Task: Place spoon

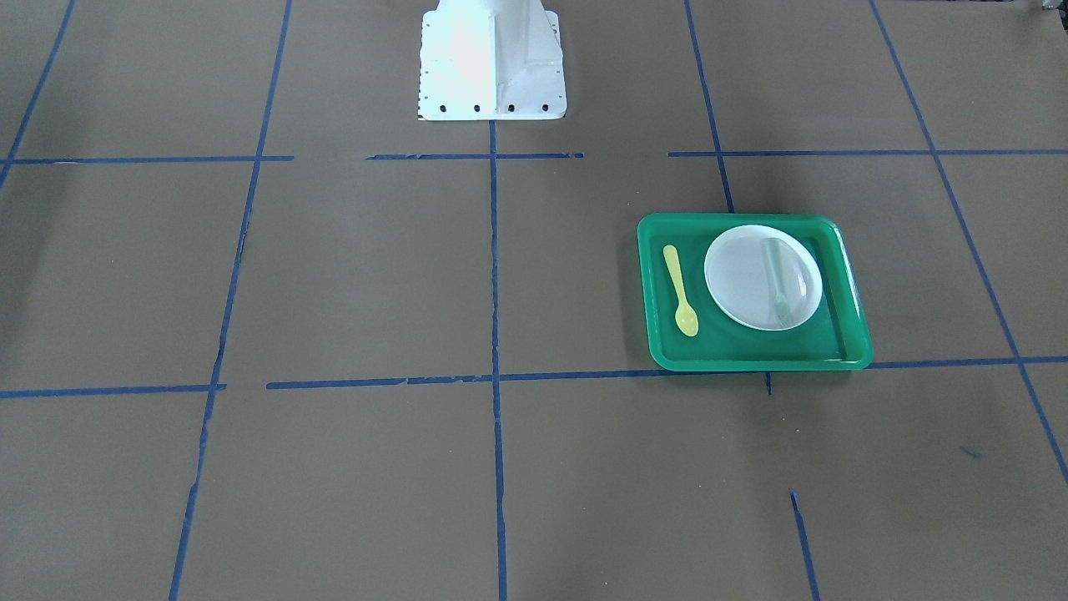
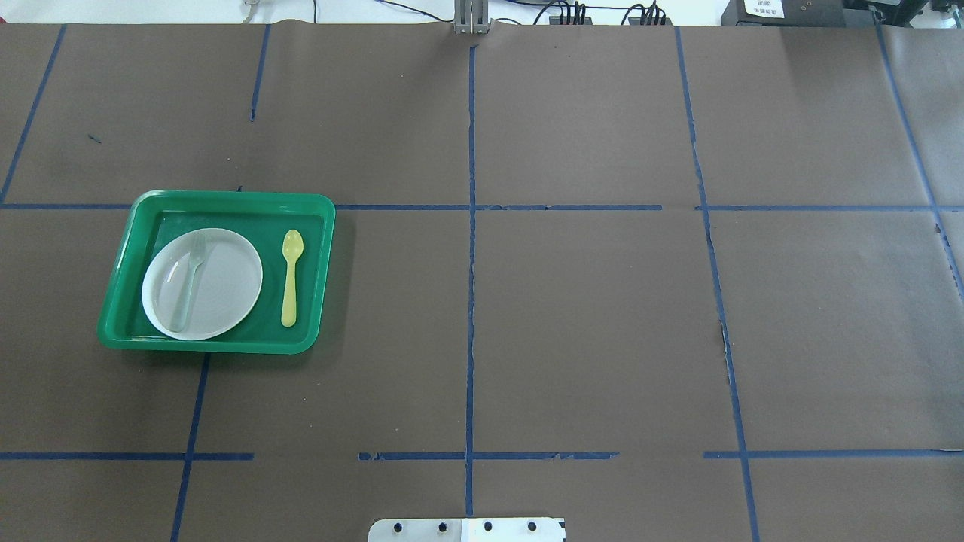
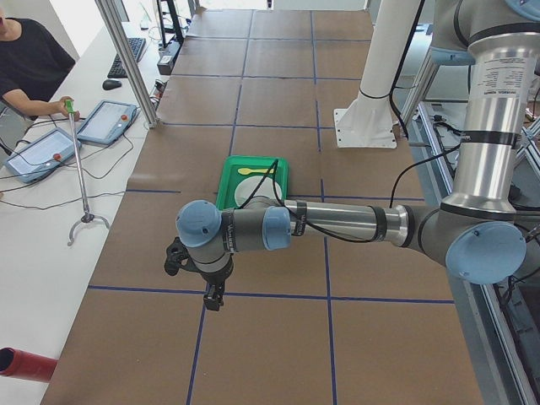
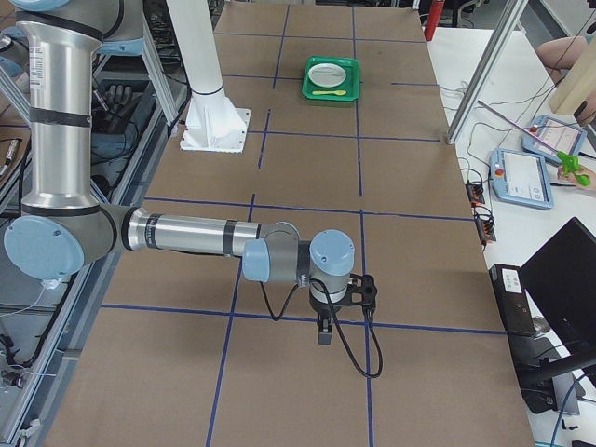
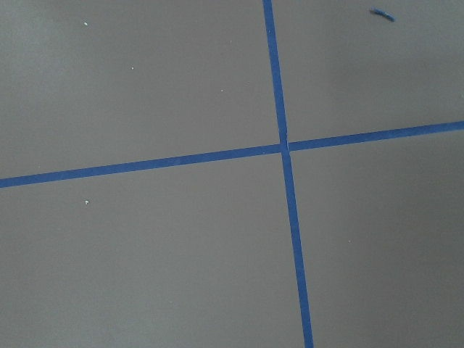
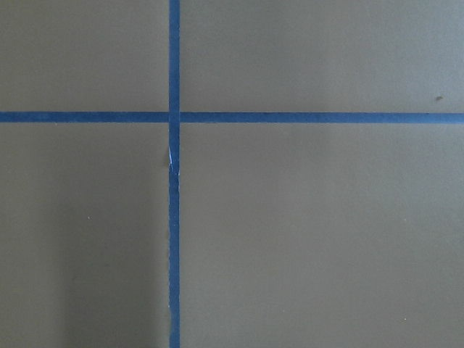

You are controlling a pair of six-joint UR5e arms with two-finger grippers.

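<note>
Two grippers, both only in my side views, so I can't tell whether either is apart or together. The left gripper (image 3: 213,299) and the right gripper (image 4: 323,335) each hang over bare brown table (image 2: 602,316); the wrist cams see only blue tape crosses. The spoon (image 2: 291,277) lies flat on the green tray (image 2: 226,198), just beside the white plate (image 2: 226,278), bowl end away from the robot. The fork (image 2: 190,282) lies on the plate.

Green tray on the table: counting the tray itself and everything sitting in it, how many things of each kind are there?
green tray: 1
white plate: 1
grey-green fork: 1
yellow spoon: 1
Total: 4
</note>
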